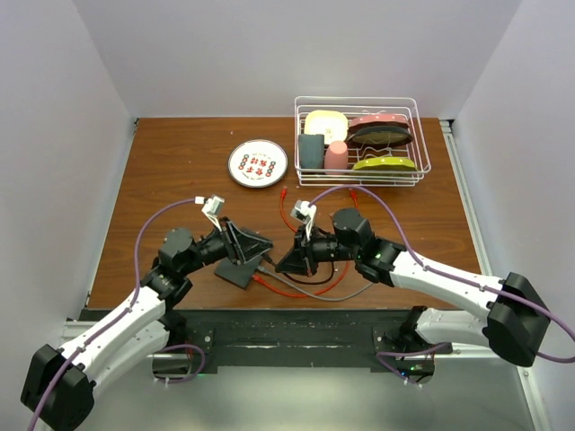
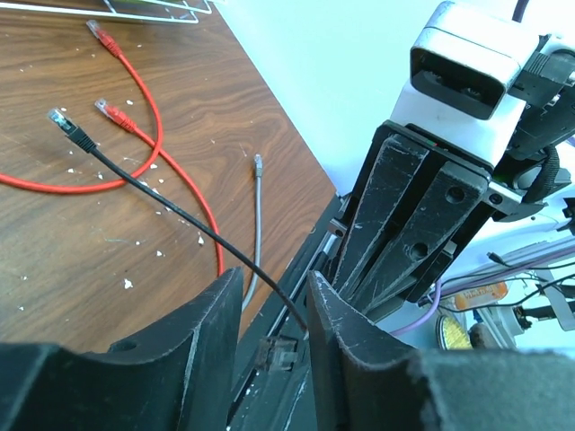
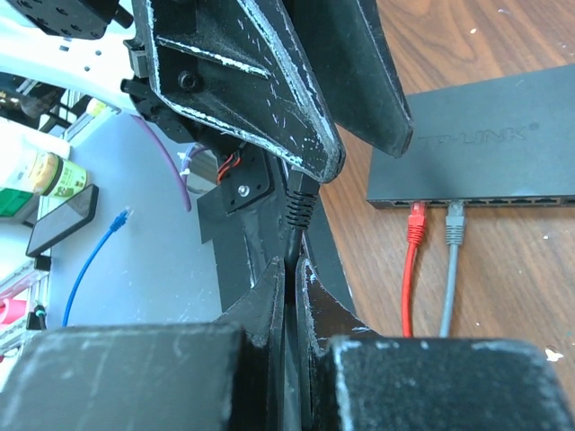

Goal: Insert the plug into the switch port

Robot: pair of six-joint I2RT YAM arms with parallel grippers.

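— Grip on the black cable (image 2: 180, 220)?
— Right gripper (image 3: 289, 268) is pressed together on it just behind the plug (image 2: 278, 353), apparently presenting it to the left gripper (image 2: 272, 287), whose fingers stand apart around it, with gaps either side.
— Switch?
— The switch (image 3: 485, 135) lies flat on the table (image 3: 521, 269) beside both grippers. It is dark grey, with red cable (image 3: 411, 269) and grey cable (image 3: 449, 269) seated.

Left gripper (image 2: 274, 280) ajar — right gripper (image 3: 289, 271) tight
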